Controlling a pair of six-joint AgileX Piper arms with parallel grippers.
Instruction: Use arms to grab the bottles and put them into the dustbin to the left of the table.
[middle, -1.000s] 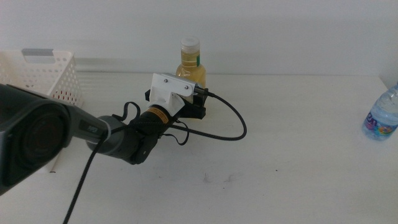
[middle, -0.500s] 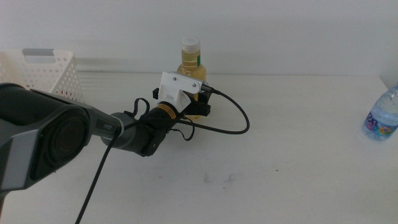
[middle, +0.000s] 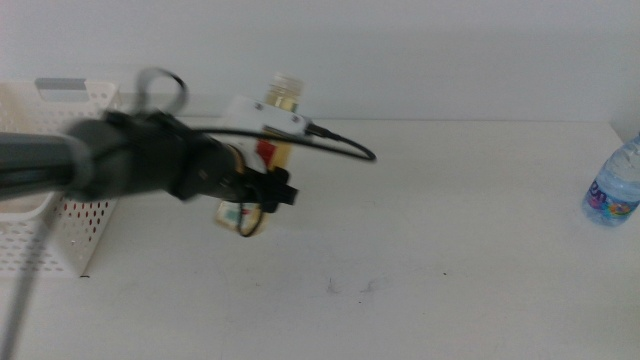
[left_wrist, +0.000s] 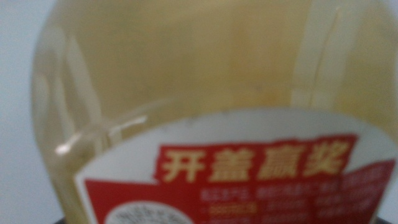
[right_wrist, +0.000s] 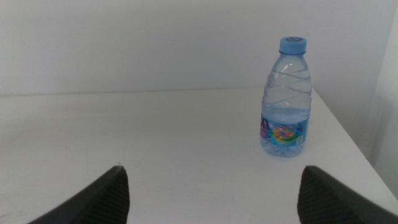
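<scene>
Landmark: white perforated basket (middle: 60, 190), standing at the table's (middle: 450, 300) left edge.

Item 1. Yellow-juice bottle (middle: 262, 150), white cap, red-and-white label with printed characters. Tilted, lifted clear of the tabletop, just to the right of the basket. In the left wrist view it fills the picture (left_wrist: 211, 112), juice above, label below.

Item 2. Left gripper (middle: 262, 192), on the black arm reaching across in front of the basket. Its jaws are closed on the juice bottle's lower body; white camera mount and black cable ride above it.

Item 3. Small clear water bottle (middle: 612, 185), blue cap, coloured label. Upright on the table, at the far right edge, well apart from the basket. Also seen in the right wrist view (right_wrist: 286, 99), standing alone.

Item 4. Right gripper (right_wrist: 211, 193), out of the middle view, facing the water bottle from some way off. Jaws spread wide, nothing between them.
</scene>
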